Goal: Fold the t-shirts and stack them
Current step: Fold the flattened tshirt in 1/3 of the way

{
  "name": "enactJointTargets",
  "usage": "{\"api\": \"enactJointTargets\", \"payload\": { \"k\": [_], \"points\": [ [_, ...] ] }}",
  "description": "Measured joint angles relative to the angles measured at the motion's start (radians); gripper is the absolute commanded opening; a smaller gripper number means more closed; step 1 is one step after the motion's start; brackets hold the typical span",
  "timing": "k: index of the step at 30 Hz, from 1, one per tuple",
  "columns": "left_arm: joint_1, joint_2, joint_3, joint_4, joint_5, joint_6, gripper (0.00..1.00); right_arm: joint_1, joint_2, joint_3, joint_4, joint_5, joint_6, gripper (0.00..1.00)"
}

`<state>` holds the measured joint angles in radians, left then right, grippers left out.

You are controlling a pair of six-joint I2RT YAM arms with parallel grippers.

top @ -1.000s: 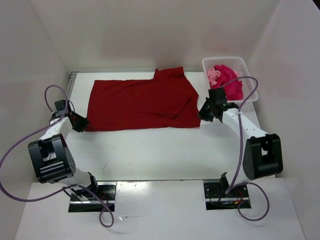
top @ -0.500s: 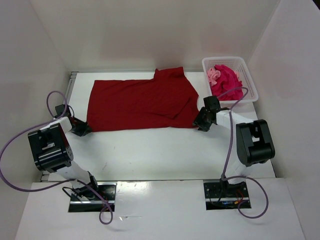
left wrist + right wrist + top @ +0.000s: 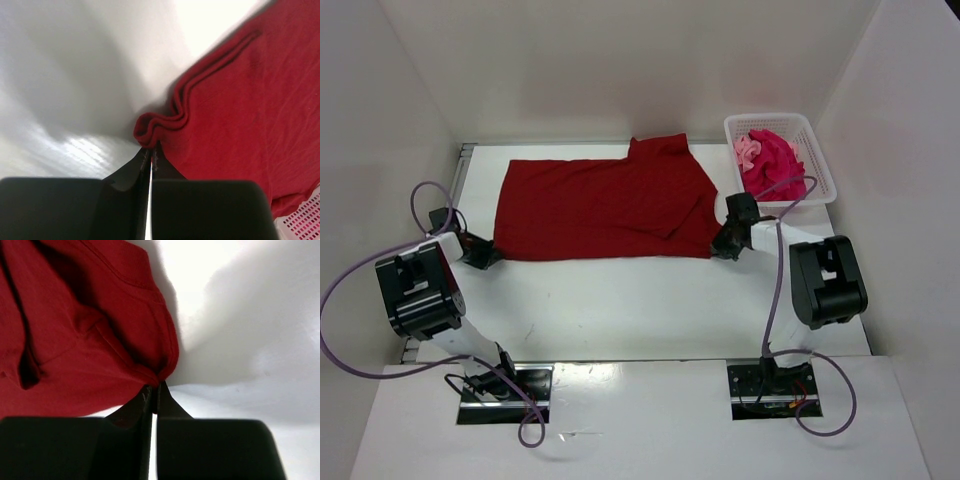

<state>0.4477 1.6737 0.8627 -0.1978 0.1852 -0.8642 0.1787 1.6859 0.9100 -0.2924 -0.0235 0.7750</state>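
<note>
dark red cloth filled the middle of the top view: the dark red shirt (image 3: pixel 605 210) lay spread across the far half of the counter (image 3: pixel 610 300), with a flap at its right end lying over the body. my left pincer (image 3: pixel 485 253) sat at the shirt's near left corner and my right pincer (image 3: pixel 722 245) at its near right corner. the magenta shirt (image 3: pixel 775 160) and the salmon shirt (image 3: pixel 748 150) were crumpled together in the white basket (image 3: pixel 820 185) at the far right.

from my left wrist, the left pincer's fingers were pressed together with only a sliver of light between them, and the rolled corner of the hem bunched right at their tips. i judged it pinched on that corner. a bit of the basket showed at the lower right edge.

from my right wrist, the right pincer was closed the same way, its tips meeting the shirt's corner where the hem curled down to the counter. that too looked like a grip on cloth.

as for progress, i judged the job barely begun: one shirt was laid out and held at both near corners, apparently already folded in half lengthwise. nothing was stacked, and two shirts waited in the basket.
</note>
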Motion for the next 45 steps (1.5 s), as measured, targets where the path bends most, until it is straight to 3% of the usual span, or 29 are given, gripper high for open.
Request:
{"api": "enactJointTargets", "payload": {
  "k": [5,11,13,14,15,17,18,21,22,23,24,26,28,32,39,43,45],
  "points": [
    [0.042,-0.064,-0.045,-0.068,-0.005,0.028,0.0,0.0,-0.134,-0.105,-0.047,0.001,0.027,0.01],
    [0.1,-0.227,-0.119,-0.273,0.003,0.052,0.0,0.0,-0.493,-0.258,-0.211,-0.052,0.105,0.0],
    [0.102,-0.27,-0.118,-0.334,0.005,0.052,0.0,0.0,-0.612,-0.265,-0.273,-0.071,0.132,0.07],
    [0.102,-0.283,-0.113,-0.366,0.003,0.051,0.0,0.0,-0.651,-0.264,-0.292,-0.078,0.14,0.15],
    [0.101,-0.293,-0.109,-0.396,0.003,0.051,0.0,0.0,-0.684,-0.263,-0.313,-0.082,0.152,0.36],
    [0.102,-0.3,-0.103,-0.437,0.003,0.049,0.08,0.0,-0.722,-0.261,-0.354,-0.09,0.163,0.51],
    [0.102,-0.301,-0.103,-0.452,0.005,0.049,0.26,0.0,-0.729,-0.26,-0.372,-0.092,0.169,0.58],
    [0.102,-0.302,-0.098,-0.481,0.012,0.049,0.53,0.0,-0.727,-0.232,-0.425,-0.089,0.157,0.59],
    [0.102,-0.3,-0.084,-0.497,0.013,0.053,0.53,0.0,-0.726,-0.22,-0.436,-0.085,0.153,0.59],
    [0.102,-0.297,-0.069,-0.51,0.012,0.047,0.51,0.0,-0.722,-0.194,-0.448,-0.081,0.14,0.57],
    [0.102,-0.29,-0.035,-0.518,0.016,0.05,0.44,0.0,-0.711,-0.168,-0.453,-0.078,0.125,0.42],
    [0.087,-0.285,0.028,-0.496,0.019,0.05,0.27,0.0,-0.676,-0.122,-0.428,-0.085,0.093,0.23],
    [0.052,-0.287,0.064,-0.452,0.018,0.057,0.19,0.003,-0.621,-0.109,-0.385,-0.108,0.078,0.02],
    [-0.13,-0.293,0.072,-0.344,-0.005,0.072,0.06,0.077,-0.453,-0.108,-0.279,-0.13,0.061,0.0],
    [-0.526,-0.202,0.14,-0.178,-0.022,0.071,0.05,0.181,-0.232,-0.11,-0.142,-0.149,0.06,0.0],
    [-0.656,-0.095,0.158,-0.098,-0.006,0.066,0.05,0.207,-0.169,-0.111,-0.088,-0.146,0.061,0.0],
    [-0.671,-0.067,0.152,-0.074,0.003,0.053,0.06,0.216,-0.148,-0.112,-0.073,-0.146,0.063,0.0]
  ]
}}
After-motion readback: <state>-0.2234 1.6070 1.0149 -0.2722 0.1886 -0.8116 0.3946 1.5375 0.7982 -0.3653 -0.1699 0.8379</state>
